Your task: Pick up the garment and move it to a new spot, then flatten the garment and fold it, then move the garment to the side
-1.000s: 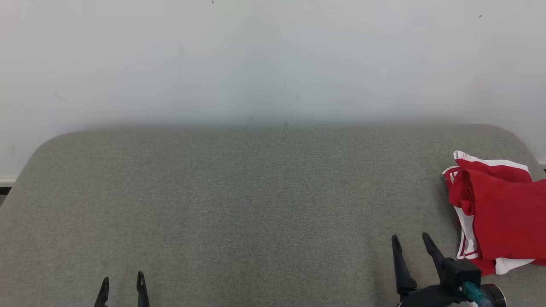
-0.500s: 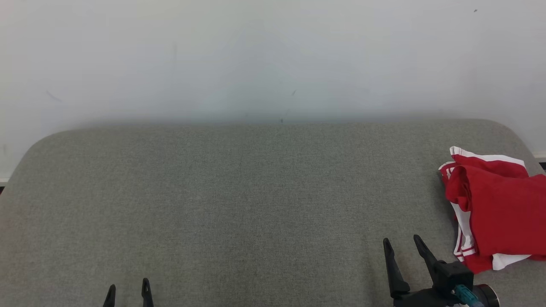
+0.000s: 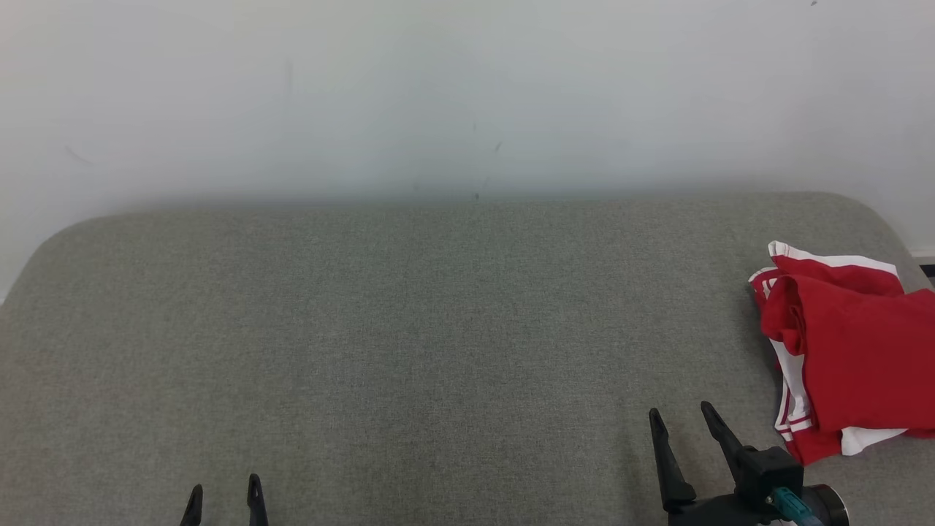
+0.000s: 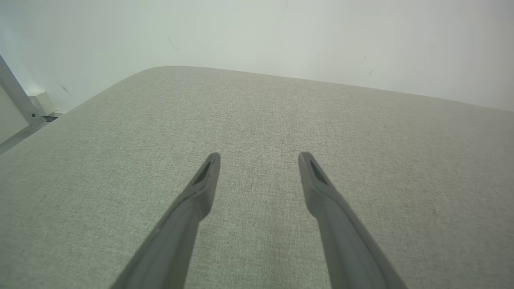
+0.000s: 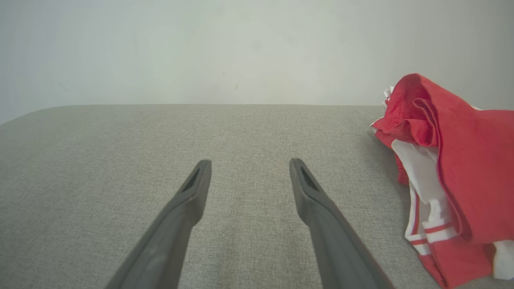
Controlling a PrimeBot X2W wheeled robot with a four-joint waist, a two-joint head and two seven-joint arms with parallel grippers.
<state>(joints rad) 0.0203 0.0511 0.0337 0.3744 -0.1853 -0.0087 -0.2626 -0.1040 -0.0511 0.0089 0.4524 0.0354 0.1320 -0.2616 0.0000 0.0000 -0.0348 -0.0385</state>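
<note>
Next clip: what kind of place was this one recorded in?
Probably a bare indoor test set-up, not a lived-in room: a wide grey fabric-covered surface stands against a plain white wall, and a crumpled red and white garment lies at its right end.

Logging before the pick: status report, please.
Left hand open, empty. Right hand open, empty. Crumpled red-and-white fabric garment right of it, on grey fabric surface. Nothing between.
</note>
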